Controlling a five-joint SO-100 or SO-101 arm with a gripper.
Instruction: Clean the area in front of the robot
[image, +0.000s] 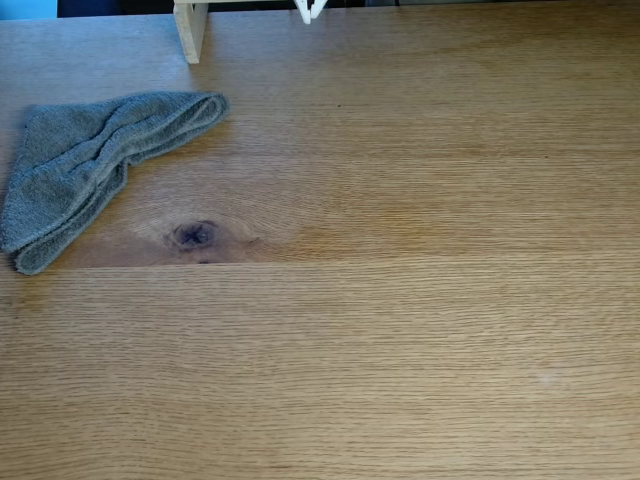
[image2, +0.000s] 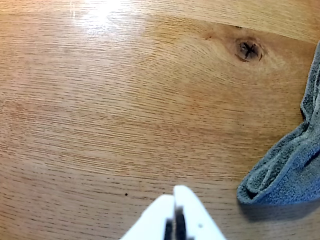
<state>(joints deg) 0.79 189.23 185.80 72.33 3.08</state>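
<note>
Oak tabletop (image: 400, 330), one, light brown, plank seams. One dark knot (image: 195, 235) as landmark. One grey cloth (image: 85, 165) crumpled, just left of and above knot in fixed view. One white gripper (image2: 174, 192) in wrist view, tips pressed together, holding nothing, above bare wood, apart from cloth. One pale wooden post (image: 190, 30) beyond cloth.

A folded grey terry cloth (image: 85, 165) lies near the left edge of the tabletop in the fixed view, bunched into a rough triangle with one rolled end pointing to the right. In the wrist view the same cloth (image2: 292, 172) sits at the right side. A pale wooden post (image: 189, 28) stands upright at the far edge, beyond the cloth and apart from it.
</note>
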